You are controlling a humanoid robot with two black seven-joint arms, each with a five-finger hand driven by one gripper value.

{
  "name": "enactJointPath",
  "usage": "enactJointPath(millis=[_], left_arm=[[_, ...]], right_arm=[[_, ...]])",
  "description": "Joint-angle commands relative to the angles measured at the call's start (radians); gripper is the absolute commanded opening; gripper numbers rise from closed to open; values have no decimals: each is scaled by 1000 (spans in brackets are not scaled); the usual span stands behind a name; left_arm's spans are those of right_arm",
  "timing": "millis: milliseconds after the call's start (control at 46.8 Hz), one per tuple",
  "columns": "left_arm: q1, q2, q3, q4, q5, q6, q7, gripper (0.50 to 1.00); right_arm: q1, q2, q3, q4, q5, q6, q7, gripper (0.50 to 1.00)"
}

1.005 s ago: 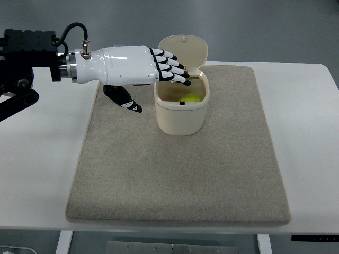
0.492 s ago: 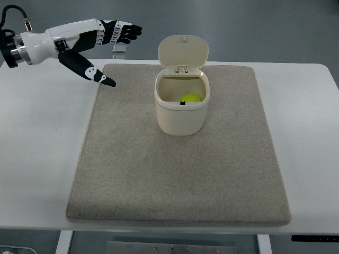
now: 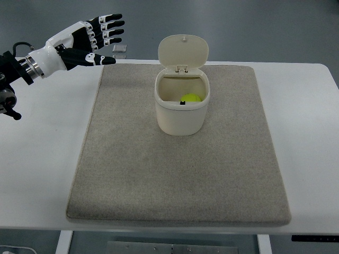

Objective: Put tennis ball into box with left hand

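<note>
ball [image 3: 191, 98]: yellow-green, lying inside the box, low against its right inner wall; only the upper part shows over the front rim.

box [image 3: 180, 116]: cream, rounded, upright on the mat, toward the mat's far middle. hinged lid [image 3: 183, 52] standing open at the back edge, tilted away, a small nub at its top.

mat [image 3: 175, 174]: grey-beige, coarse weave, rectangular with rounded corners, covering most of the table's middle; bare apart from the box.

table [image 3: 304, 137]: white, smooth; bare margins left and right of the mat. a dark strip shows under the front edge at the far right.

small clear item [image 3: 120, 48]: on the table's far edge just beyond the mat's far-left corner; too small to identify.

floor [image 3: 254, 26]: grey, plain, beyond the table.

left hand [image 3: 87, 39]: white shell, black finger segments, at upper left, above the table's far-left corner, well apart from the box. fingers [image 3: 108, 27] spread and extended toward the right, thumb stretched out below them; holds nothing, touches nothing. metal wrist ring and black arm parts run off the left edge.
</note>
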Motion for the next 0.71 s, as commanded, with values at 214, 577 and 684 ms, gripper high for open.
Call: enactJointPath(millis=[214,577,684], left_arm=[[18,-52,0,98,-340,-32,232,996],[20,-94,-27,189,-695,-34,495,996],[24,-95,-30,186,-793,-34,559,996]], right_arm=[[0,0,-1,0,0,0,0,940],[0,0,-1,0,0,0,0,938],[0,0,-1,0,0,0,0,938]])
